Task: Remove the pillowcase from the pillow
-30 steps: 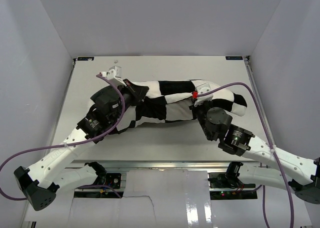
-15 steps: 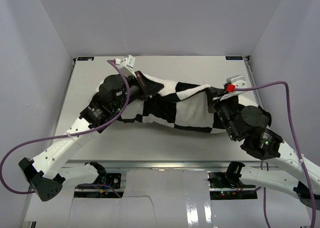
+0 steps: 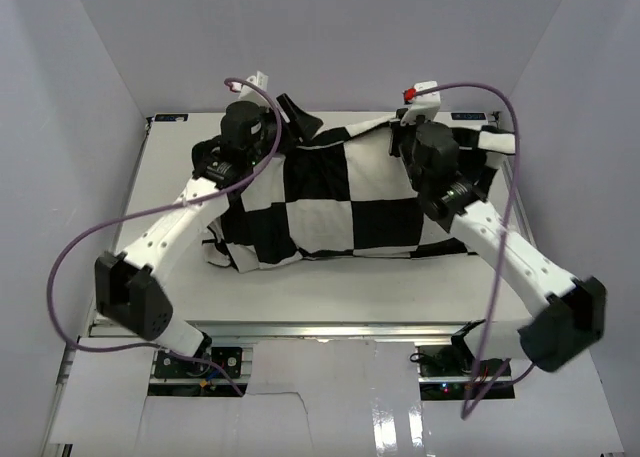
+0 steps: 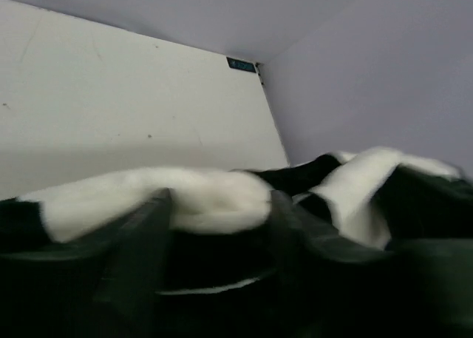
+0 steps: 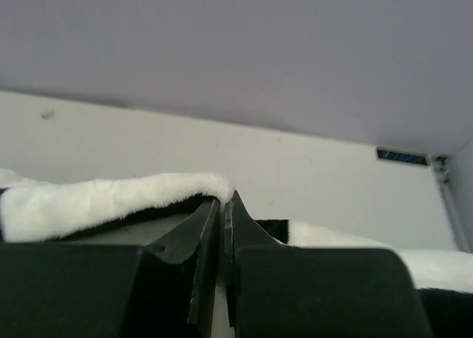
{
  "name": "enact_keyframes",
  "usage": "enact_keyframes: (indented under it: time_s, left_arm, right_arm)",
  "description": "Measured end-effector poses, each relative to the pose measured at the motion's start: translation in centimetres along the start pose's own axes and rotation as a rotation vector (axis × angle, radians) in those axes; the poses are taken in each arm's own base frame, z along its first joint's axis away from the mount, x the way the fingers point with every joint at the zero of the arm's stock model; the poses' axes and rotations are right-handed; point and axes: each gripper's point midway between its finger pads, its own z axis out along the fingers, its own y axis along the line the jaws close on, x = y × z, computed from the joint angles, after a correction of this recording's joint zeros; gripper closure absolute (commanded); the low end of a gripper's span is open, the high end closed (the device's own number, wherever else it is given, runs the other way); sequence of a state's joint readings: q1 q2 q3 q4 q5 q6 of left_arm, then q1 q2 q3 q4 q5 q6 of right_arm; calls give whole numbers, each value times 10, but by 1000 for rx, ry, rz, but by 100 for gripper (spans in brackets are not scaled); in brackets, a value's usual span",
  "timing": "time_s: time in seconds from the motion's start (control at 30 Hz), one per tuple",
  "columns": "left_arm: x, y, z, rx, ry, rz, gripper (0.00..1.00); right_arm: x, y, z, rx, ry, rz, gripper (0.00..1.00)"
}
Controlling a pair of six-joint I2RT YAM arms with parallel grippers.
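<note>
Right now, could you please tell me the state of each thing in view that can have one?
Pillowcase: spread wide, its far edge raised.
Left fingers: apart, with a white fabric edge lying between them.
Right fingers: shut on the pillowcase's edge.

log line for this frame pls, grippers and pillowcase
left gripper: open around pillowcase edge | right gripper: shut on pillowcase far edge | pillowcase: spread out, near part in the air
</note>
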State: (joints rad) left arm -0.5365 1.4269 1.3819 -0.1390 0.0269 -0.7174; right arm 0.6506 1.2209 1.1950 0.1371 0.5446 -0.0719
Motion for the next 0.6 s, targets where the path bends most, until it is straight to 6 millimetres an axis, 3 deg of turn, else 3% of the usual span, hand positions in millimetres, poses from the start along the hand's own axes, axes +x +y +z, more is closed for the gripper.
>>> enact_keyframes:
  time_s: [0.1,0.17,0.27,0.33,0.4,0.43,0.47,0.5,0.6]
  left_arm:
    - [-13,62,58,-27,18,-22,5]
    - [-15,100,88,-24,57,-37,2]
    - [-14,151,102,-84,113,-25,2]
    - [-18,160,98,-124,135,12,2]
    - [-35,149,91,-133,112,71,2]
    - [-47,139,84,-137,84,104,2]
    - [-57,129,75,-146,54,133,2]
    - [-69,121,65,-157,19,158,2]
    - [-103,98,21,-213,-119,221,2]
  right_arm:
    - [97,-13,64,-22,208,31,92]
    - [159,-17,96,-49,333,73,89]
    - [206,-22,128,-87,420,139,69]
    - [208,-24,142,-115,440,174,54]
    - [195,-23,157,-150,431,204,40]
    - [184,-21,164,-165,415,215,14]
    - [172,-19,172,-179,398,229,0]
    - [160,-17,177,-193,380,230,9]
    - [127,-13,180,-226,346,229,10]
